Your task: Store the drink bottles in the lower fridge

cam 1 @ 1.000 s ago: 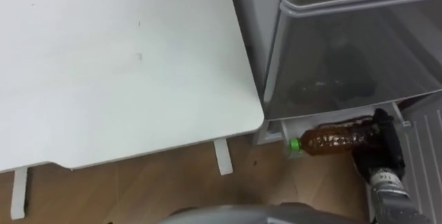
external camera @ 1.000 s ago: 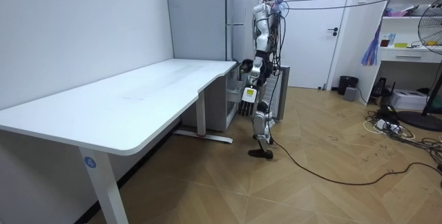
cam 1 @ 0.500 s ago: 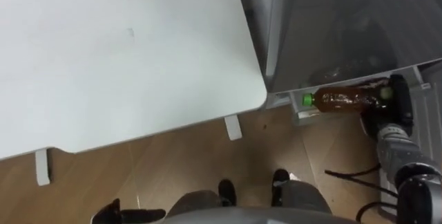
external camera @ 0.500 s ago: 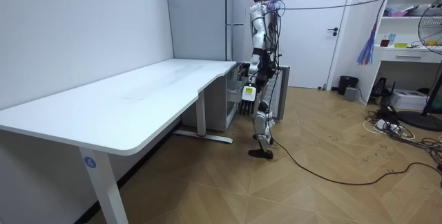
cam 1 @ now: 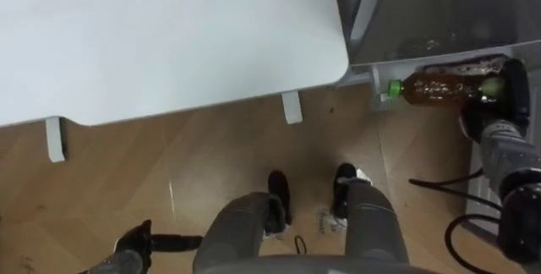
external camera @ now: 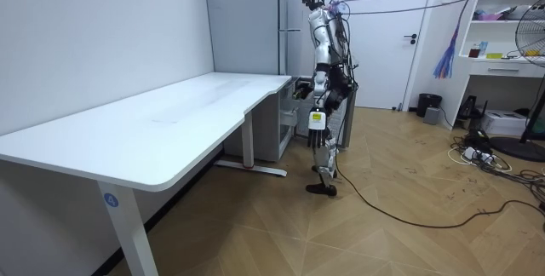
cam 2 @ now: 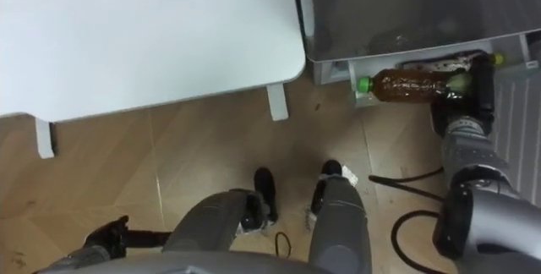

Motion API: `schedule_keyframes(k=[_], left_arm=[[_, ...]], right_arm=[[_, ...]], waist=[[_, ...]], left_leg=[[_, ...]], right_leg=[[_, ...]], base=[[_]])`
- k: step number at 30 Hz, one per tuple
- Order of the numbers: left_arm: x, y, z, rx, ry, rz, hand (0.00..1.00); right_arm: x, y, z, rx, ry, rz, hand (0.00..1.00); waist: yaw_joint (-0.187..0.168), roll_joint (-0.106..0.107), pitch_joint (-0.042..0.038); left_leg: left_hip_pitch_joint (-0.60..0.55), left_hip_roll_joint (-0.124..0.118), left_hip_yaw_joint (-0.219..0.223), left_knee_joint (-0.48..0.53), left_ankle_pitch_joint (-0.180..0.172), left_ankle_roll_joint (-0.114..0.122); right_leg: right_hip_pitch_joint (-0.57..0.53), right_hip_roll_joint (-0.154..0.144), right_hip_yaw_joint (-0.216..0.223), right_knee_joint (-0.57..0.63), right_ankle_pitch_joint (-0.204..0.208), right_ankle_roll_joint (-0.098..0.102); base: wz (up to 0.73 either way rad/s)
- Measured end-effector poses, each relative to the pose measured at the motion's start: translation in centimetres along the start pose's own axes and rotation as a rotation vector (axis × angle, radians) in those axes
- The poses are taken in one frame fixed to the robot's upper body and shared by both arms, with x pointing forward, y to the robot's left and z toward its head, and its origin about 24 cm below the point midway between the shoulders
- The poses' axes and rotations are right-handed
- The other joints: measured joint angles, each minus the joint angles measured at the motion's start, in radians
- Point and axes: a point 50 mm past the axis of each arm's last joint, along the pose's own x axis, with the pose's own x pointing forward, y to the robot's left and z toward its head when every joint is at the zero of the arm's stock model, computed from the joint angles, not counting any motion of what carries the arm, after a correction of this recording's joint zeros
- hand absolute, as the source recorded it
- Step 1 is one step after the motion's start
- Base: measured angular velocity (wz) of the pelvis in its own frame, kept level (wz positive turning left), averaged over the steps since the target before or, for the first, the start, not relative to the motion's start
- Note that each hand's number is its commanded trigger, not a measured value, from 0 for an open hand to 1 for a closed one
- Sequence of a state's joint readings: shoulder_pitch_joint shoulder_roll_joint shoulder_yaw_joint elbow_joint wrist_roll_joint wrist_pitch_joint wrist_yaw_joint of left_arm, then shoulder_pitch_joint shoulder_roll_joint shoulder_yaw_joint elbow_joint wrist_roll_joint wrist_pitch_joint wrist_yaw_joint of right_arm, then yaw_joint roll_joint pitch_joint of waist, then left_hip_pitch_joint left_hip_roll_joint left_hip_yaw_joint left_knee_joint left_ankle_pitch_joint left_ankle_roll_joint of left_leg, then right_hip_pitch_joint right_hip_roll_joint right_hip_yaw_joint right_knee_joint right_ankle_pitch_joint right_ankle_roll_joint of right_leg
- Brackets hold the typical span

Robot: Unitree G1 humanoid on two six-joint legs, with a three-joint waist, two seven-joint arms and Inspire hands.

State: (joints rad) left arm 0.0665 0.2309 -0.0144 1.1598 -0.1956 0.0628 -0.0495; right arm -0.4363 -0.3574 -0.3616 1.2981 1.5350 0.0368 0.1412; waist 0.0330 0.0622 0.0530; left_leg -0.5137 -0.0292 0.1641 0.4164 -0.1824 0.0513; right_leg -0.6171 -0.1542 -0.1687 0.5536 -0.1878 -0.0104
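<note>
A brown drink bottle (cam 1: 431,89) with a green cap lies level, cap toward my left. My right hand (cam 1: 510,96) is shut on its base end; the hand (cam 2: 478,82) and the bottle (cam 2: 409,84) also show in the right eye view. The bottle hangs in the air just over a pulled-out translucent grey fridge drawer (cam 1: 423,16). My left hand (cam 1: 139,242) hangs low at my left side, fingers relaxed, holding nothing. In the room view I stand at the grey fridge (external camera: 255,46), arm held out toward it.
A white table (cam 1: 169,29) takes up the upper left, its rounded corner close to the drawer. Its feet (cam 1: 292,106) rest on the wooden floor (cam 1: 186,172). A black cable (cam 1: 439,185) lies on the floor at my right.
The whole view has tilted down to the floor and my legs. In the room view I have leaned slightly further toward the fridge. The bottle stays in my right hand.
</note>
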Motion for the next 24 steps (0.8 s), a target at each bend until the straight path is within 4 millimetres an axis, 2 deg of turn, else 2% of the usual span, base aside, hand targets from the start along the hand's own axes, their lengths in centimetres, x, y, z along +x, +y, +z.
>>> schedule_keyframes(k=[1, 2, 7, 15, 24], left_arm=[[0.0, 0.1, 0.0, -0.008, 0.0, 0.002, 0.0], [0.0, 0.3, 0.0, -0.012, 0.002, 0.007, 0.0], [-0.1, 0.7, -0.3, 0.027, 0.015, 0.016, 0.0], [-0.1, 0.6, -0.4, 0.048, 0.016, 0.025, 0.0], [-0.1, 0.7, -0.2, 0.048, 0.009, 0.045, 0.0]], right_arm=[[0.0, 0.1, -0.1, -0.007, 0.004, 0.0, 0.63], [0.1, 0.3, -0.3, -0.014, 0.011, -0.002, 0.0], [0.4, 1.7, -0.1, -0.025, 0.007, 0.012, 0.0], [1.1, 7.0, 0.4, 0.009, -0.013, 0.1, 0.0], [1.1, 6.8, 0.7, 0.022, -0.027, 0.063, 0.0]], waist=[[0.003, -0.001, 0.0], [0.005, -0.001, -0.0003], [0.035, -0.002, -0.0017], [0.036, -0.005, -0.0033], [0.045, -0.011, -0.0045]], left_leg=[[-0.01, 0.0, 0.0, 0.008, -0.003, 0.005], [-0.035, 0.001, -0.002, 0.024, -0.005, 0.008], [-0.094, 0.002, -0.006, 0.069, -0.005, 0.008], [-0.128, -0.003, -0.011, 0.085, 0.005, 0.01], [-0.122, -0.002, -0.004, 0.076, 0.005, 0.01]], right_leg=[[-0.011, -0.002, 0.0, 0.004, -0.005, -0.001], [-0.031, -0.004, 0.0, 0.022, -0.011, 0.0], [-0.083, -0.011, -0.004, 0.06, -0.008, -0.006], [-0.118, -0.03, -0.012, 0.087, -0.004, -0.018], [-0.117, -0.036, -0.019, 0.087, -0.005, -0.022]], base=[[0.12], [0.1], [0.07], [0.05], [-0.01]])
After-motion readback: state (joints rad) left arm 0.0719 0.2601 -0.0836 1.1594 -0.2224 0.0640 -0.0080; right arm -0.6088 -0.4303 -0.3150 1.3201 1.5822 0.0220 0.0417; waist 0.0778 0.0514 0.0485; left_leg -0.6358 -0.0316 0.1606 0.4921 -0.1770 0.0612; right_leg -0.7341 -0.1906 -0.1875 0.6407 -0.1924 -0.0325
